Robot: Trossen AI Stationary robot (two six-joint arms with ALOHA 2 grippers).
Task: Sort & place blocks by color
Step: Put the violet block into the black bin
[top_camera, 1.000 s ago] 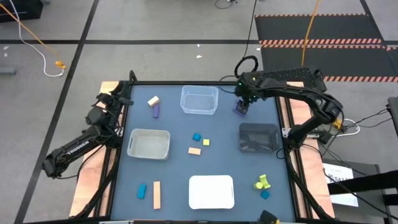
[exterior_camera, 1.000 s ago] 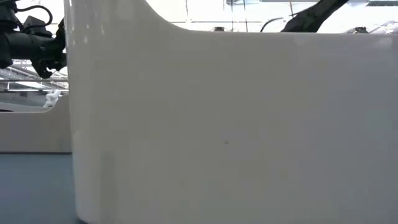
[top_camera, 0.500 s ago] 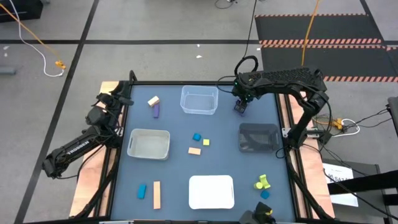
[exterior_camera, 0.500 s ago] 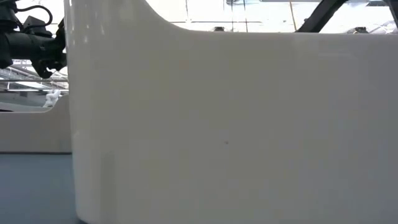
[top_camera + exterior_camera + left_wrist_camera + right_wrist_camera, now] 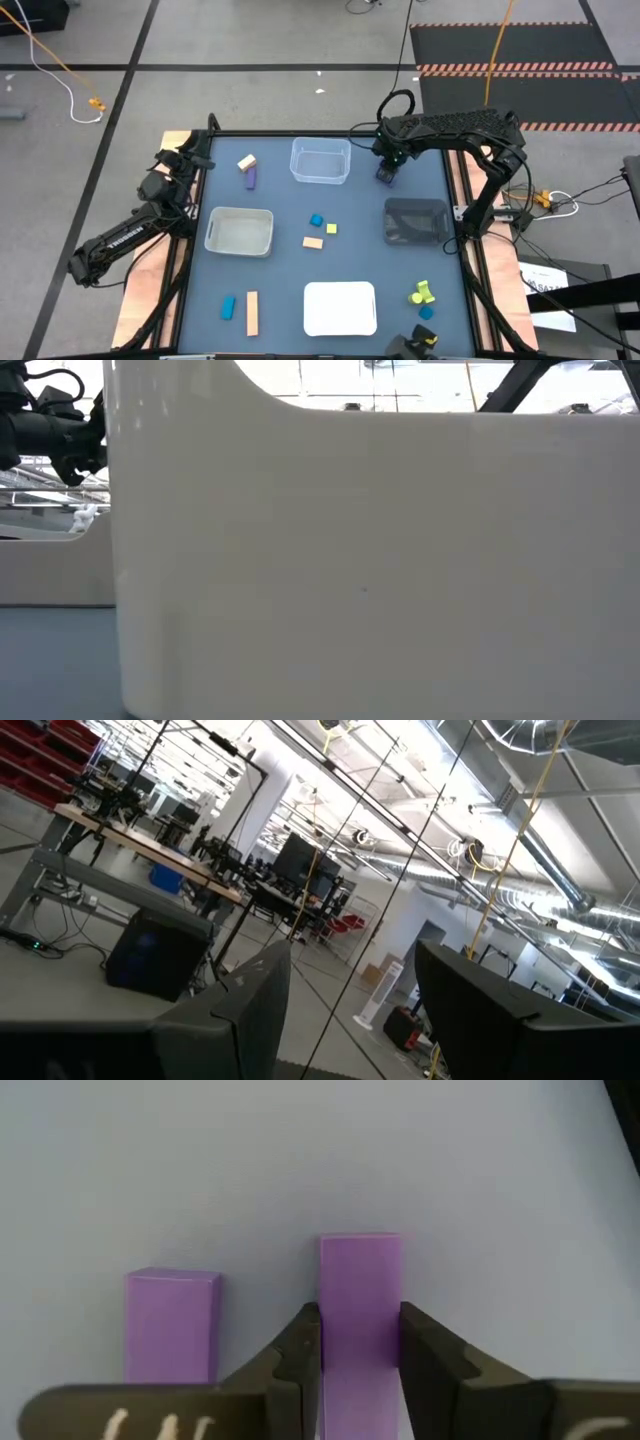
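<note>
My right gripper (image 5: 386, 172) (image 5: 360, 1350) stands at the far right of the table, between the clear bin (image 5: 321, 161) and the dark bin (image 5: 415, 221). It is shut on a purple block (image 5: 360, 1280). A second purple block (image 5: 172, 1325) lies on the table beside it. Other blocks lie loose: tan (image 5: 247, 162) and purple (image 5: 251, 178) at far left, and blue (image 5: 316, 220), yellow (image 5: 331, 229) and tan (image 5: 313, 242) in the middle. My left gripper (image 5: 200, 160) (image 5: 350, 1000) waits open at the far left edge, pointing into the room. My right gripper pinches the purple block's two long sides (image 5: 360, 1340) between its two fingers, near one end. The fingers come from above, pointing down, and lie across the block. Whether the block rests on the table or hangs just above it, I cannot tell.
A grey bin (image 5: 239, 231) sits at the left and a white bin (image 5: 340, 307) at the near edge; the white bin's wall (image 5: 380, 560) fills the low view. Blue (image 5: 228, 307) and tan (image 5: 252, 313) blocks lie near left. Yellow-green (image 5: 421, 293) and blue (image 5: 426, 312) blocks lie near right.
My right arm has changed pose: its elbow has drawn in from the table's right edge, while its gripper has stayed over the purple blocks by the clear bin. The purple block that showed beside the fingers a second ago is now mostly covered by them.
</note>
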